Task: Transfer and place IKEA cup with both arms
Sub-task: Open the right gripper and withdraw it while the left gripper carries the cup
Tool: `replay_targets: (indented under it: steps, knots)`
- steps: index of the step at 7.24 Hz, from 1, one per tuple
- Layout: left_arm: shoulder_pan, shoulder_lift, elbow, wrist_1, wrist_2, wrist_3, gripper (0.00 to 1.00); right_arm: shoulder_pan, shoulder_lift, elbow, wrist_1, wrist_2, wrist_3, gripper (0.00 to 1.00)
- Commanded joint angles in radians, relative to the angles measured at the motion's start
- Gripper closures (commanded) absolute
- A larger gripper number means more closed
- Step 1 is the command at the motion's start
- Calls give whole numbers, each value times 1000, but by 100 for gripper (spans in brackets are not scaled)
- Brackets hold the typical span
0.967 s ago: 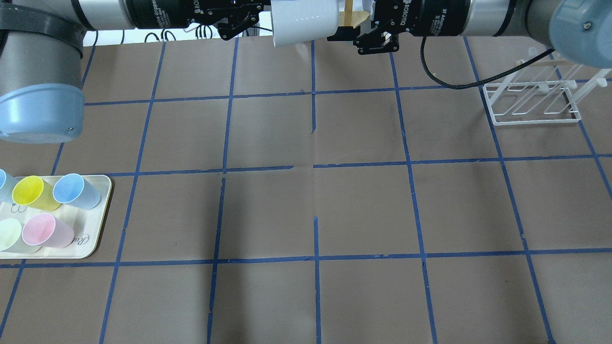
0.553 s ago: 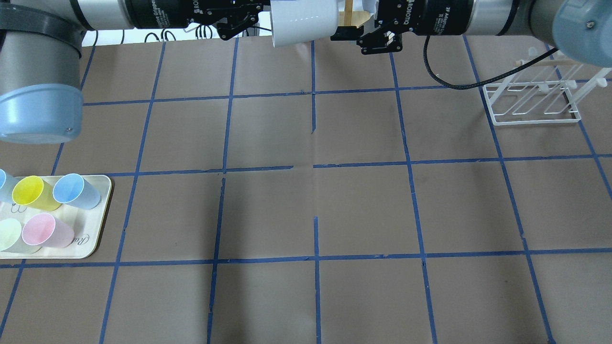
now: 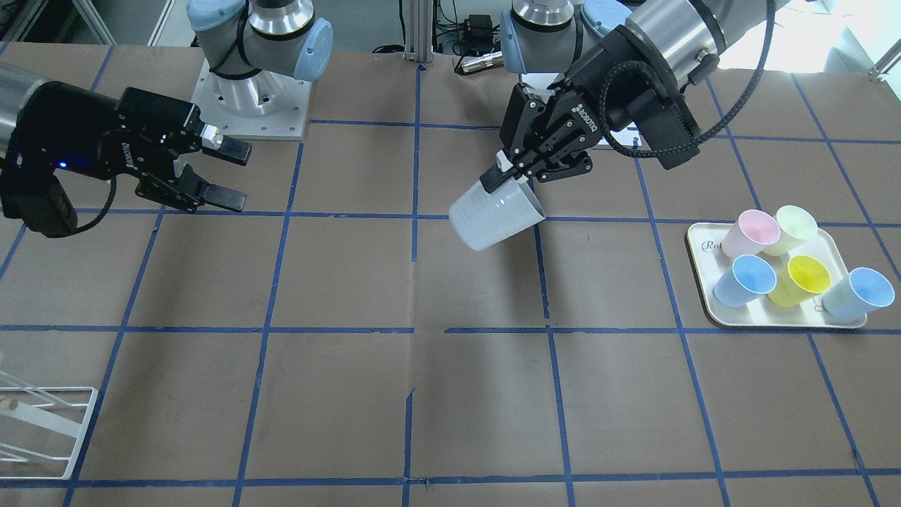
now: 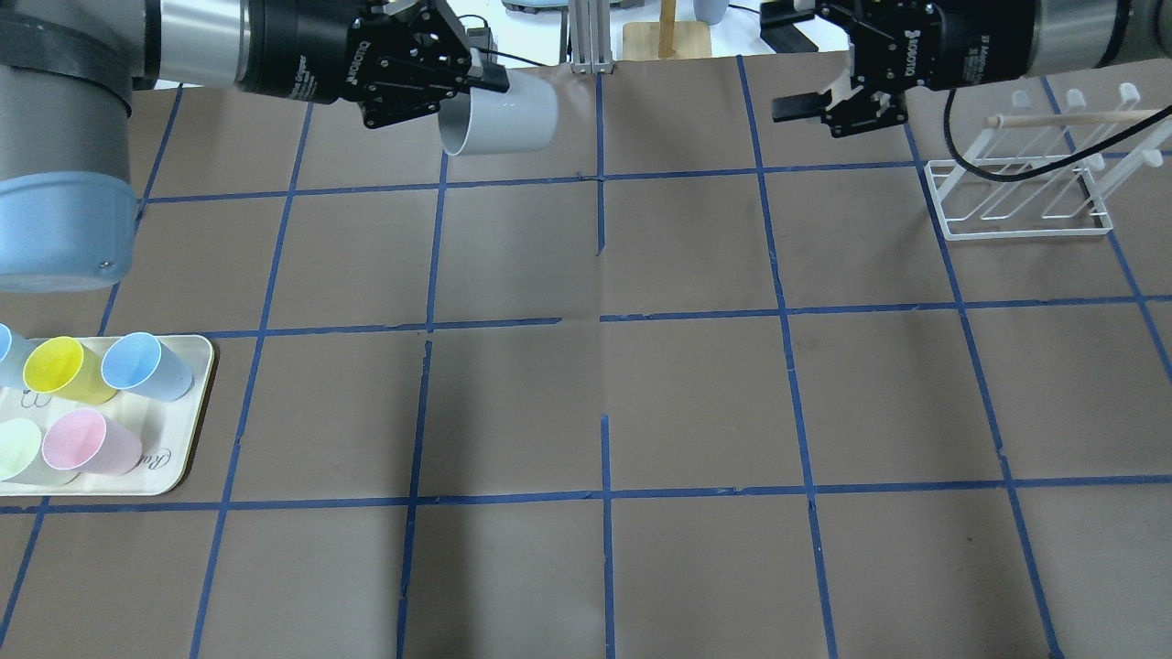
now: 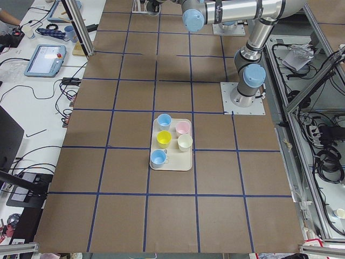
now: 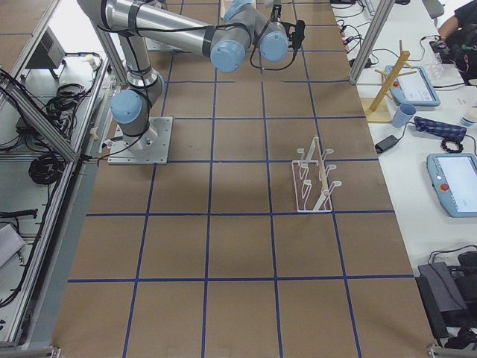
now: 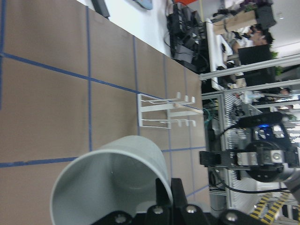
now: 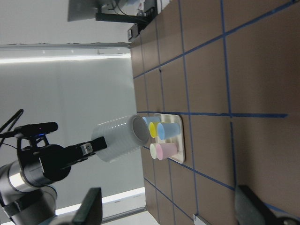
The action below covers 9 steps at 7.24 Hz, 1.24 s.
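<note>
The IKEA cup (image 4: 502,124), pale grey and ridged, hangs tilted above the far middle of the table, also in the front view (image 3: 496,218). My left gripper (image 4: 483,81) is shut on its rim, one finger inside and one outside, as the front view (image 3: 504,174) shows. The left wrist view shows the cup's open mouth (image 7: 110,185). My right gripper (image 4: 795,62) is open and empty, well to the right of the cup and apart from it, as in the top view. The right wrist view shows the cup (image 8: 119,139) far off.
A white wire rack (image 4: 1016,197) stands at the far right of the table in the top view. A cream tray (image 4: 188,448) at the near left holds several coloured cups, such as a yellow one (image 4: 59,368) and a pink one (image 4: 87,441).
The two grippers were close together at the far edge with the cup between them. They have drawn apart: the left went left with the cup, the right went right, empty.
</note>
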<state>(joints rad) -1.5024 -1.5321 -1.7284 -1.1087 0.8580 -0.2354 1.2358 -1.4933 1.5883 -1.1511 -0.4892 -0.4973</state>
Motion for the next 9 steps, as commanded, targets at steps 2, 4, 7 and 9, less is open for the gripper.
replay_targets:
  steps: [2, 4, 7, 9]
  knots:
    - [11, 4, -7, -153, 483, 184, 100, 2, -92, -8, -207, -474, 414, 0]
    - [39, 23, -10, -244, 746, 446, 100, 78, -119, -10, -231, -739, 488, 0]
    - [357, 39, -11, -329, 776, 860, 100, 215, -117, 2, -335, -1030, 603, 0]
    - [590, 32, -14, -345, 767, 1134, 100, 287, -120, 22, -335, -1066, 660, 0]
